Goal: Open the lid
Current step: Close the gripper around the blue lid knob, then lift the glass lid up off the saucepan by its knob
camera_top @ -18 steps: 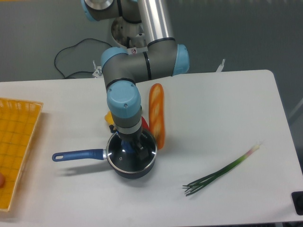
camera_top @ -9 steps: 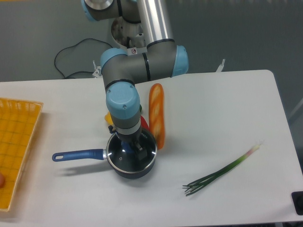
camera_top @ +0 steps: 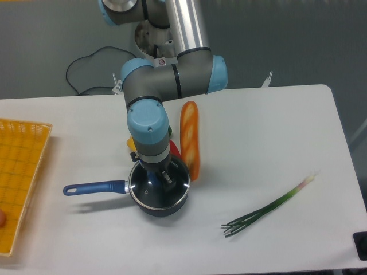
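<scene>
Your gripper [camera_top: 160,179] sits over the lid [camera_top: 159,184] on the white table [camera_top: 269,143]; its grip you cannot tell. Grey floor [camera_top: 298,40] behind.

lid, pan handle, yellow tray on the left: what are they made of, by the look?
Lid: clear glass with a thin bright metal rim; the pan's dark inside shows through and the surface glints. Pan handle: glossy blue, probably plastic or coated metal; cannot tell which. Yellow tray: looks like moulded plastic, with a grid pattern and uniform colour.
</scene>
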You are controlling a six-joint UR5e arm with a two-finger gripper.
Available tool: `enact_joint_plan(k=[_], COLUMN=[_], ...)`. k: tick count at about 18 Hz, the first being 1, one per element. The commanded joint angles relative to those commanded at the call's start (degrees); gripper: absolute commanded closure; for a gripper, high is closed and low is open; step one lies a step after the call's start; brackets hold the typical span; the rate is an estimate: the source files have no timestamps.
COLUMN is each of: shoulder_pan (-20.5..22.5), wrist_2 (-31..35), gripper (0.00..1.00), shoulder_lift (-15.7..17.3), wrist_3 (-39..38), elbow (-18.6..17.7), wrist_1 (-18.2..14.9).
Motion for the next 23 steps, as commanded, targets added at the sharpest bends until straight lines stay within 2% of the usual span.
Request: enact_joint_plan(k=[6, 14, 23], shoulder_pan=[0.0, 0.2, 1.9], wrist_2=[0.1, 0.3, 0.4], gripper=[0.65, 0.66, 0.66], shoulder_lift=[0.0, 0.4, 1.5], wrist_3=[-0.1, 0.0, 0.5], elbow=[0.3, 0.4, 2.5], wrist_1=[0.0, 0.0, -1.0])
